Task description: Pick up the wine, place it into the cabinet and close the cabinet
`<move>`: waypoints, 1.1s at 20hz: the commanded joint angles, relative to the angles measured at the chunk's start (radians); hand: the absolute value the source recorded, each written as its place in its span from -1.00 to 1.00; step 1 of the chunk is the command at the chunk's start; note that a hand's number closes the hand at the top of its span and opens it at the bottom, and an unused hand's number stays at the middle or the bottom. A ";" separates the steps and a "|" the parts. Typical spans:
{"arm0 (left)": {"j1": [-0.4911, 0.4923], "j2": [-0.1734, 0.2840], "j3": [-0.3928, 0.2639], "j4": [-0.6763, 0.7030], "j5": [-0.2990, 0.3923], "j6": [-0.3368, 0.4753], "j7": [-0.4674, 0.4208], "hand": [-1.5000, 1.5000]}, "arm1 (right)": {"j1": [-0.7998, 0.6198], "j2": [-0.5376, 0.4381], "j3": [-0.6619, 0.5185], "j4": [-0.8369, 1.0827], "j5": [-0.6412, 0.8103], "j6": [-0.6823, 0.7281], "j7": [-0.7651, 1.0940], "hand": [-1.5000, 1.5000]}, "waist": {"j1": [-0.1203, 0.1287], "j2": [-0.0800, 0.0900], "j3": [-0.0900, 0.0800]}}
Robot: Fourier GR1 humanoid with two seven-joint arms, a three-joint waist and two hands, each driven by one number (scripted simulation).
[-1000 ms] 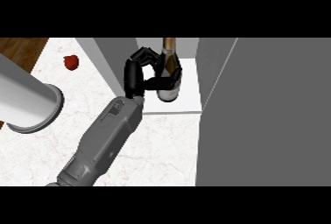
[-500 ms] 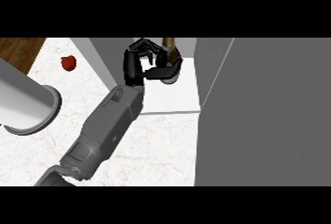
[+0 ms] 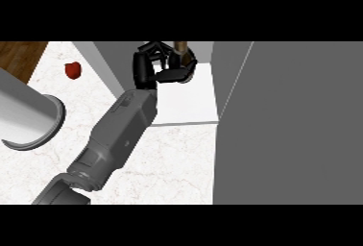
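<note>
So nearest there's just the marble counter with a grey forearm running up from the lower left; far left sits a small red thing; further in, the hand is curled round the wine, over the cabinet's white shelf.

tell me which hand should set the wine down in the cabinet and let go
Left. The left hand is already curled round the wine above the cabinet shelf. The right hand is not in view.
</note>
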 commanded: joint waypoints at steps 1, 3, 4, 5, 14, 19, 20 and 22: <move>0.006 0.001 0.067 0.055 0.059 -0.057 -0.055 1.00 | -0.002 0.000 0.001 -0.069 -0.029 -0.012 0.026 -1.00 | -0.008 0.008 -0.002; -0.027 0.022 0.074 0.057 0.050 -0.080 -0.004 1.00 | 0.074 0.013 0.026 -0.095 -0.025 0.003 0.009 -1.00 | 0.004 0.002 -0.001; -0.022 0.002 0.080 0.069 0.058 -0.059 -0.023 1.00 | 0.039 -0.030 -0.038 -0.115 -0.092 0.004 0.048 -1.00 | -0.003 0.004 -0.002; -0.022 0.021 0.080 0.097 0.052 -0.079 -0.052 1.00 | 0.022 -0.013 0.002 -0.104 -0.048 -0.008 0.047 -1.00 | -0.013 0.010 -0.002; -0.048 0.044 0.066 0.164 0.027 -0.071 -0.041 1.00 | -0.065 -0.010 0.003 -0.044 -0.009 -0.046 0.050 -1.00 | 0.003 0.008 -0.002; -0.005 0.027 0.067 0.197 0.013 -0.063 -0.106 -1.00 | 0.045 0.003 0.018 -0.081 -0.030 -0.002 -0.004 -1.00 | -0.012 0.010 -0.001; -0.043 0.032 0.067 0.210 0.009 -0.025 -0.070 -1.00 | 0.044 -0.013 0.007 -0.115 -0.051 -0.012 0.035 -1.00 | -0.019 0.010 -0.002; -0.052 0.035 0.073 0.214 0.006 -0.023 -0.075 -1.00 | -0.008 -0.017 -0.014 -0.040 -0.032 -0.006 -0.004 -1.00 | -0.012 0.013 -0.002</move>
